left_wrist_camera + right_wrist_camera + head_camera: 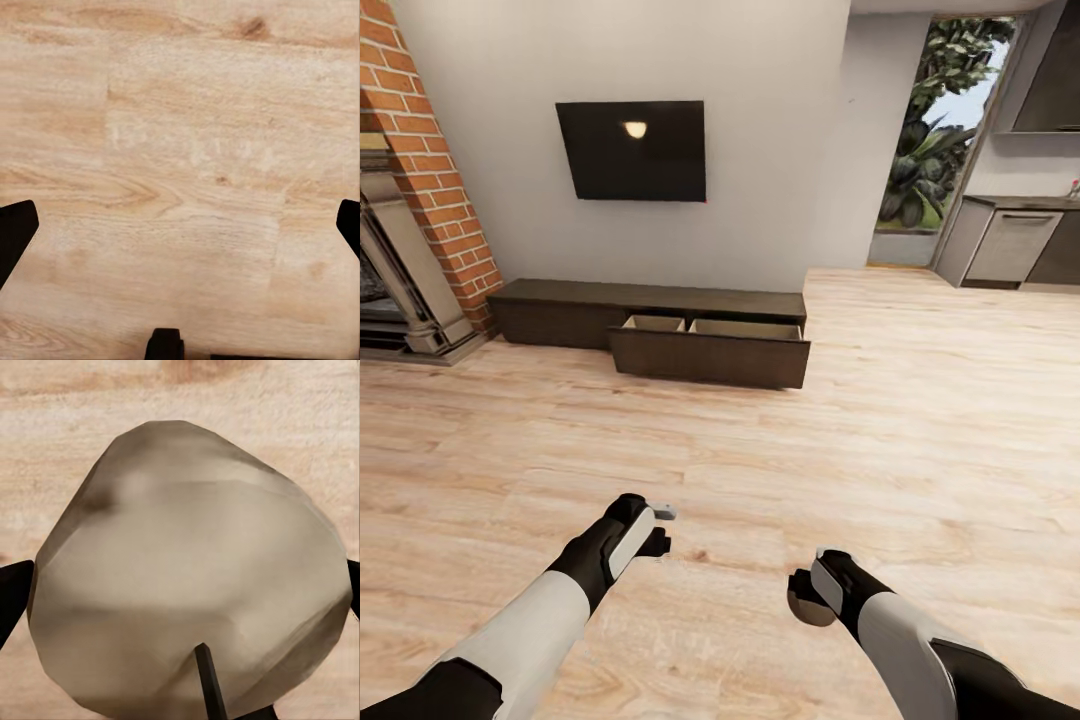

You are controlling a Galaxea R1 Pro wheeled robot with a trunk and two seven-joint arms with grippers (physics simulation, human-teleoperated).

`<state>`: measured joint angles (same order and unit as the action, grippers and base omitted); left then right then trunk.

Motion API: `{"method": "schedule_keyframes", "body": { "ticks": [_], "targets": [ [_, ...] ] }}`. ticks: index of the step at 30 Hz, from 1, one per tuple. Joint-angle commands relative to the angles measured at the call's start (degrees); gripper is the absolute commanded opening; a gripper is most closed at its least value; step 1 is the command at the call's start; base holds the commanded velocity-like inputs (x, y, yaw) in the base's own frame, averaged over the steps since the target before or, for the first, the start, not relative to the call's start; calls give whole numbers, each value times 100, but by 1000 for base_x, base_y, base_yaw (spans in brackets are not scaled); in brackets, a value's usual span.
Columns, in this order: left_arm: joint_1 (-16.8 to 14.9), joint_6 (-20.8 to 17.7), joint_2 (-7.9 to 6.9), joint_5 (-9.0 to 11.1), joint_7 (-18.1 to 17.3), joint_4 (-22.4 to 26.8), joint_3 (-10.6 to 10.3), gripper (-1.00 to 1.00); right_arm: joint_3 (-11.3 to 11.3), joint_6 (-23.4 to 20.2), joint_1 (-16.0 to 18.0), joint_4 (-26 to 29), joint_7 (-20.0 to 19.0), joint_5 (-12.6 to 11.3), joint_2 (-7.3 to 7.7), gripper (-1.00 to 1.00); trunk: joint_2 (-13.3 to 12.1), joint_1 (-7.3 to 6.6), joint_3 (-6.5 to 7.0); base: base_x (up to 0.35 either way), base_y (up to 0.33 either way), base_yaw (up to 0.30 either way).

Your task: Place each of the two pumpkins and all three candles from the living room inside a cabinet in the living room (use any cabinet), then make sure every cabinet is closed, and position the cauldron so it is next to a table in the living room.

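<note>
My right gripper (803, 597) hangs low over the wooden floor, shut on a squat pale grey-green candle (810, 606). In the right wrist view that candle (187, 562) sits between the dark fingertips (13, 594). My left gripper (662, 529) is open and holds nothing; its wrist view has bare floor between the spread fingertips (15, 232). Ahead, against the white wall, stands the long low dark-brown cabinet (650, 298), its right drawer (710, 358) pulled out with a pale interior. The drawer's contents are hidden from here. No pumpkins are in view.
A black TV (631, 150) hangs above the cabinet. A brick fireplace (410, 230) stands at the left. At the far right are grey kitchen units (1015, 245) and a window (935, 130). Light plank floor (720, 450) stretches between me and the cabinet.
</note>
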<state>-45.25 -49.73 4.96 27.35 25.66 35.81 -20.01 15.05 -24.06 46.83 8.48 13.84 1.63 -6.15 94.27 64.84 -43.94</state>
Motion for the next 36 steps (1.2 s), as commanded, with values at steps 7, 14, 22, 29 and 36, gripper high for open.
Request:
{"method": "schedule_keyframes", "body": {
  "ticks": [7, 14, 22, 29, 36],
  "targets": [
    [-6, -11, -3, 60, 53, 5, -18, 100, -76, 188, -6, 40, 18, -6, -2, -100, 2, 3, -4, 300, 0, 20],
    [-4, -11, -3, 63, 46, 7, 3, 100, -85, 357, -3, 47, 18, -39, 0, -100, 2, 3, -4, 288, 34, 1],
    [-13, -17, -15, 68, 15, 56, 12, 100, -83, 377, -6, 47, 22, -40, 0, -100, 2, 3, -4, 286, 98, 0],
    [-30, -87, -528, 117, -37, 57, 85, 100, -80, 384, -2, 55, 23, -40, 0, -100, 2, 3, -4, 283, 104, 0],
    [-4, -940, -1589, 138, -328, 900, 1952, 100, -81, 380, -4, 58, 18, -40, 5, -100, 2, 3, -4, 180, 63, 0]
  ]
}}
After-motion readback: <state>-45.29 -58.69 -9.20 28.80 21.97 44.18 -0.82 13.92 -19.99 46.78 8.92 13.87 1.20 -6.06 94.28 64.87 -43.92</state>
